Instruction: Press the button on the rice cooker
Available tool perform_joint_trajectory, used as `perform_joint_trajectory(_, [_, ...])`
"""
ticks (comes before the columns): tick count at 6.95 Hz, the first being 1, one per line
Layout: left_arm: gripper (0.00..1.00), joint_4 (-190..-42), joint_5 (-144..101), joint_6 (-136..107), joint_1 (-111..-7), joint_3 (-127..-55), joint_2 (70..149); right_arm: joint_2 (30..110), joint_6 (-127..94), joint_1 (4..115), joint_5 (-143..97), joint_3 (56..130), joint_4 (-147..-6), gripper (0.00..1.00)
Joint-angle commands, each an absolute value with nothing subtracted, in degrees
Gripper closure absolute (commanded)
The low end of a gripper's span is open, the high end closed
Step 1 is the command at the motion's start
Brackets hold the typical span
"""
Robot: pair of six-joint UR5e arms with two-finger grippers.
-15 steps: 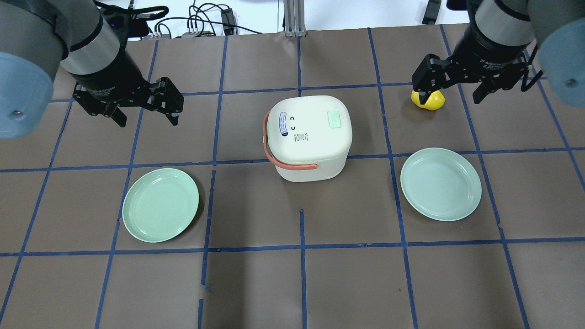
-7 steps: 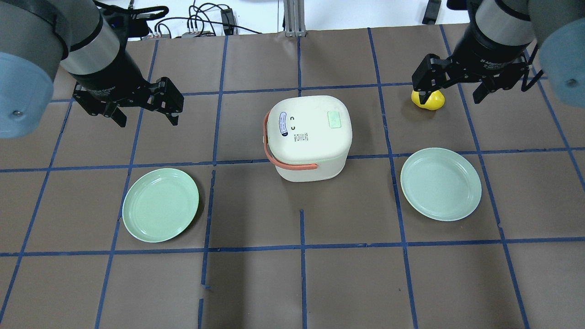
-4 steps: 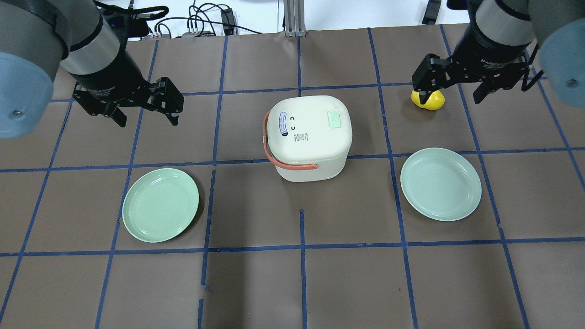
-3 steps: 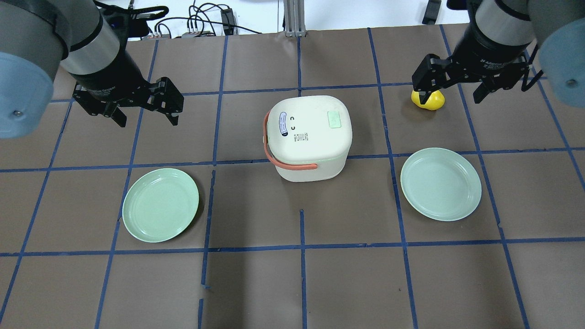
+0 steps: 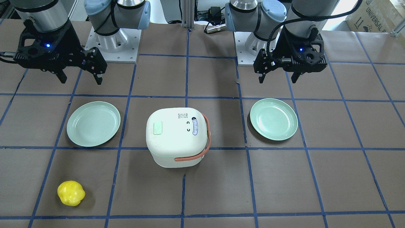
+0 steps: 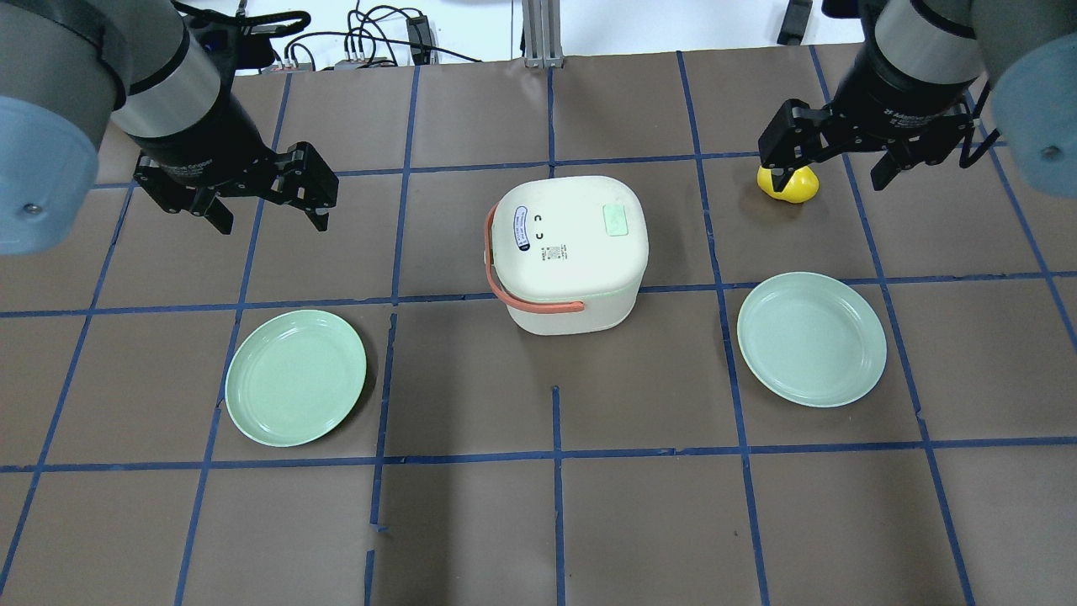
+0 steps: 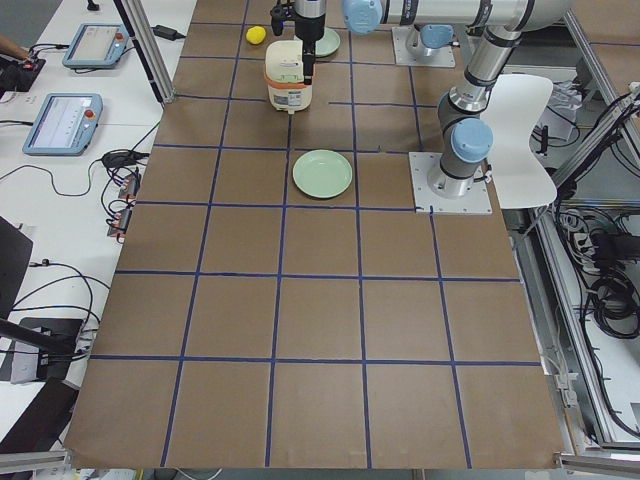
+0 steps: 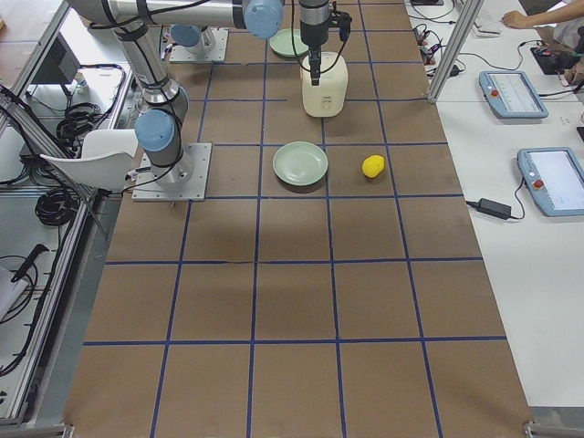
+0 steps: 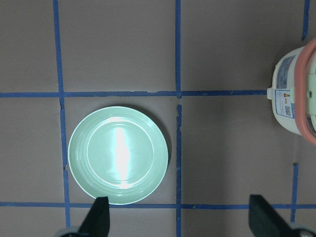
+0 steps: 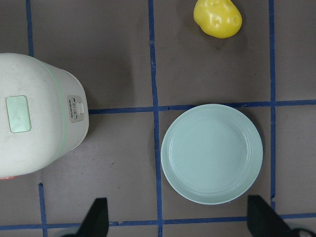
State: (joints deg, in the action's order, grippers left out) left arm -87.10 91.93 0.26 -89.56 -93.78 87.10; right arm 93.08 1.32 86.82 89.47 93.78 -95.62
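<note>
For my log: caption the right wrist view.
Open right pincer facing green plate, rice cooker beside it, yellow fruit beyond.

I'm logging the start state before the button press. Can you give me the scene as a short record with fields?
cooker: centre, between the plates, lid shut
side panel: on the cooker wall that faces the right plate
left claw: open, empty, clear of cooker
right claw: open, empty, clear of cooker
left plate: empty
right plate: empty
yellow toy: beyond right plate, partly behind right claw
</note>
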Motion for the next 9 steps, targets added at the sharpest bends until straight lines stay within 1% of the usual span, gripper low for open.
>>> perform_joint_trajectory(1, [0.0, -87.1, 91.9, 0.3, -89.6, -93.8, 87.1, 93.1, 1.3, 86.7, 89.5, 93.8, -95.6, 0.0])
perform_joint_trajectory(9, [0.0, -87.1, 91.9, 0.3, -89.6, -93.8, 87.1, 92.7, 1.1, 86.8, 89.6, 93.1, -95.5, 0.0])
